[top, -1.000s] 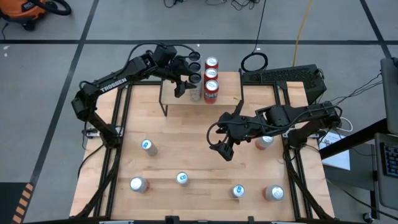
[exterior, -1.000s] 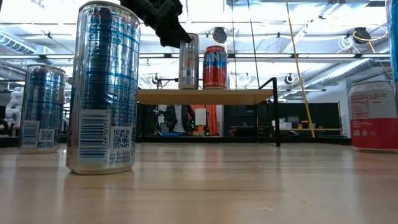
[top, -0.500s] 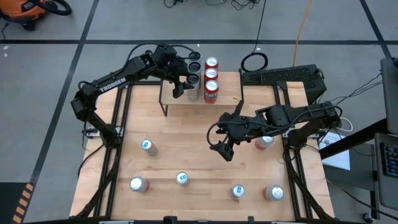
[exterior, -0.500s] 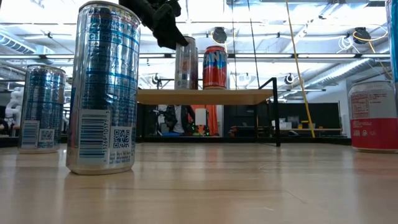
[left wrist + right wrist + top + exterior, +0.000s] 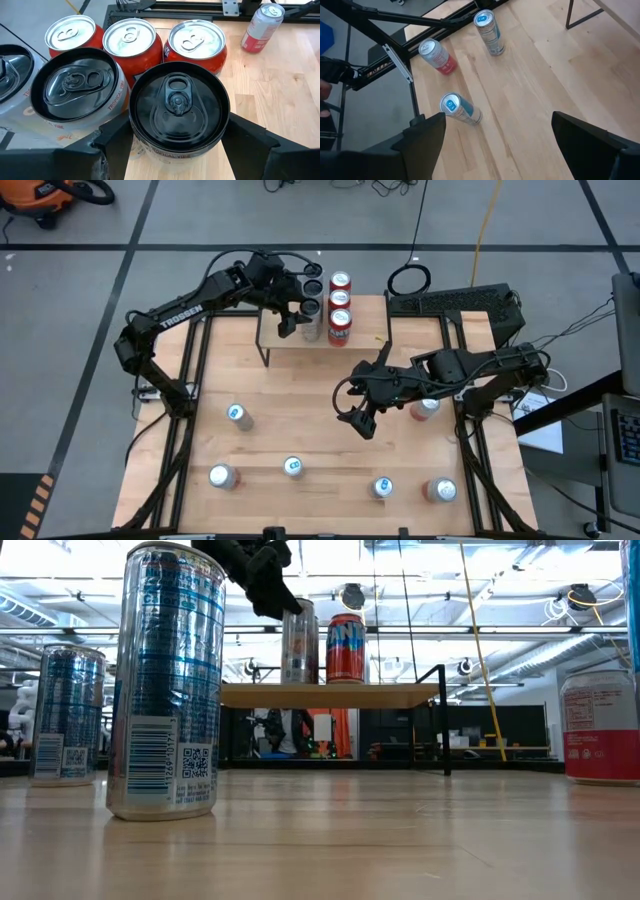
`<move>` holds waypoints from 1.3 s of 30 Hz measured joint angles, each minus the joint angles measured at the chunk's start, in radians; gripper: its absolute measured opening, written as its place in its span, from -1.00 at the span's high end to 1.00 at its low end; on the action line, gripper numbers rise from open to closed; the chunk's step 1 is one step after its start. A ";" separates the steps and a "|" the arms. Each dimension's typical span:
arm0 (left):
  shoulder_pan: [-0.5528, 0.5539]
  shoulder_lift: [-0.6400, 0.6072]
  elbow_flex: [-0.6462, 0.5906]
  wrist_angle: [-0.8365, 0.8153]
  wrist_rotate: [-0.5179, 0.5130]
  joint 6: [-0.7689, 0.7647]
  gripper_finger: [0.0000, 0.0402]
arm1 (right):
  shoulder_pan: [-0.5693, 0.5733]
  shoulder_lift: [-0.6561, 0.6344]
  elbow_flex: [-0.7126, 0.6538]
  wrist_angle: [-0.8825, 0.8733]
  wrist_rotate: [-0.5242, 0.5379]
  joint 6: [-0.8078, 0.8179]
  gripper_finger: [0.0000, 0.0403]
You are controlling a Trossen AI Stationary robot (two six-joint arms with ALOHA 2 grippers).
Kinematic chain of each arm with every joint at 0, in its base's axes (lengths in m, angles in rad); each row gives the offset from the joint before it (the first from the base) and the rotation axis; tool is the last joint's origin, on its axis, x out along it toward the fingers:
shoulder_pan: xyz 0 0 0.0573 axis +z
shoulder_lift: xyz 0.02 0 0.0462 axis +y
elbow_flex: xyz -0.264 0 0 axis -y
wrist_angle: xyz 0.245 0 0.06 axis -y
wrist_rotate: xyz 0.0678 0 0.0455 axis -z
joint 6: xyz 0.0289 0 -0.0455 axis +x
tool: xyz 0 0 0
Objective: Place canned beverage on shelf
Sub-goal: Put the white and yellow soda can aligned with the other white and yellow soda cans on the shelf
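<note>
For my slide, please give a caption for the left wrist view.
Left gripper sets a black-topped can on the shelf beside red cans.

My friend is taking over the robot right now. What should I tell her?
Left end effector: around a black-topped can standing on the shelf, not let go.
Right end effector: open, empty, above mid-table.
Done: three red cans and more black-topped cans on the shelf.
Left: release this can, then shelve the six cans on the table, like the blue can.
</note>
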 joint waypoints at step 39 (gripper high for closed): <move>0.000 -0.259 -0.002 -0.087 -0.068 -0.382 -0.59 | -0.210 0.001 0.009 0.120 0.005 -0.159 -0.45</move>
